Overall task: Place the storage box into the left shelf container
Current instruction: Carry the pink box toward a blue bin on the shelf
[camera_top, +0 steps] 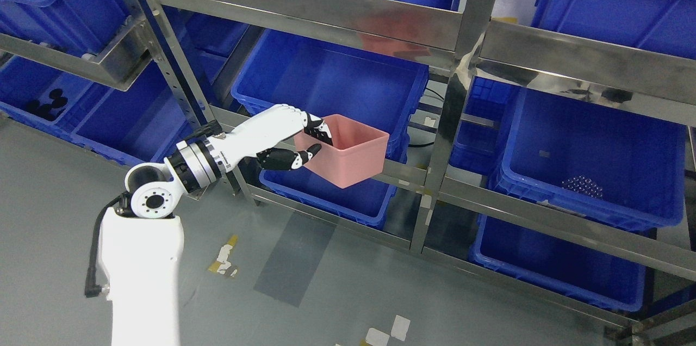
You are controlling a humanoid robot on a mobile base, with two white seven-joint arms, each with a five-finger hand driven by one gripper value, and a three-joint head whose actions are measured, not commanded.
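My left hand (pixel 311 143) grips the near left wall of a pink storage box (pixel 350 155), thumb on the outside and fingers (pixel 318 128) over the rim. The open, empty box hangs upright in front of the steel shelf, at the front edge of a large blue container (pixel 331 82) on the middle level, left bay. The box overlaps that container's front right corner. My white left arm (pixel 147 237) rises from the bottom left. The right arm does not show.
A steel upright post (pixel 448 117) stands just right of the box. A second blue bin (pixel 592 155) with small beads fills the right bay. More blue bins sit above, below and far left. Grey floor with tape marks (pixel 225 259) lies underneath.
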